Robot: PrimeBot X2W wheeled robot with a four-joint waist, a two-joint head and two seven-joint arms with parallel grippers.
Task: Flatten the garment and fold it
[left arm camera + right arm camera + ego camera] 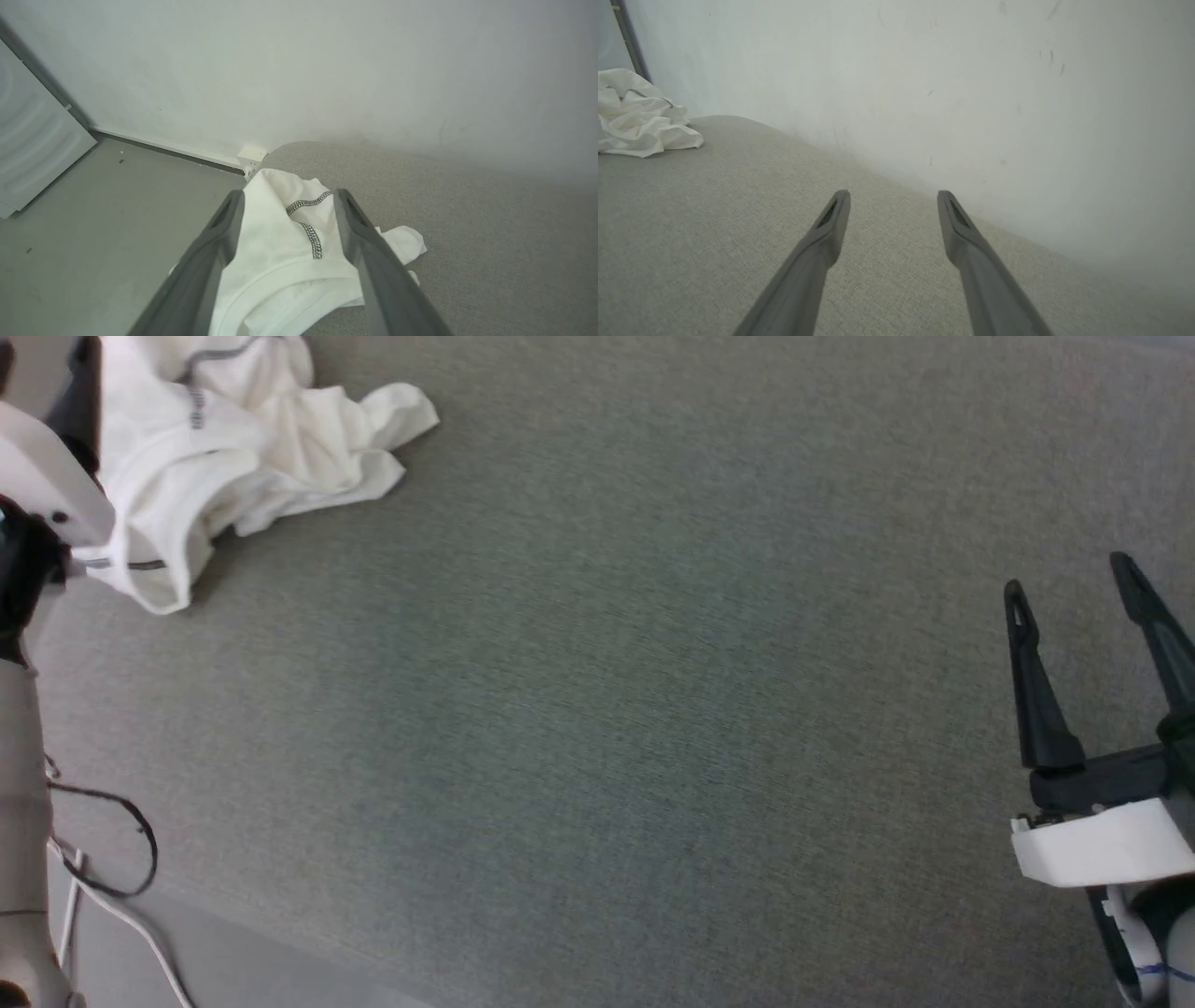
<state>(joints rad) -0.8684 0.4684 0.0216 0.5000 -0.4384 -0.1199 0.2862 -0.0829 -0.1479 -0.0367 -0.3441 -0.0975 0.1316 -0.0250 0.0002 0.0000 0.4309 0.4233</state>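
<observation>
The left forearm (21, 784) is raised along the head view's 9 o'clock edge. The left jaws are spread wide, with the garment (252, 448) seen between them — nothing is gripped. The garment is bunched at 11 o'clock on the grey tabletop (607, 709), with dark zigzag stitching (313, 240) shown; a small grey mark is too blurred to be read. The right jaws are held wide open and empty at 3 o'clock.
</observation>
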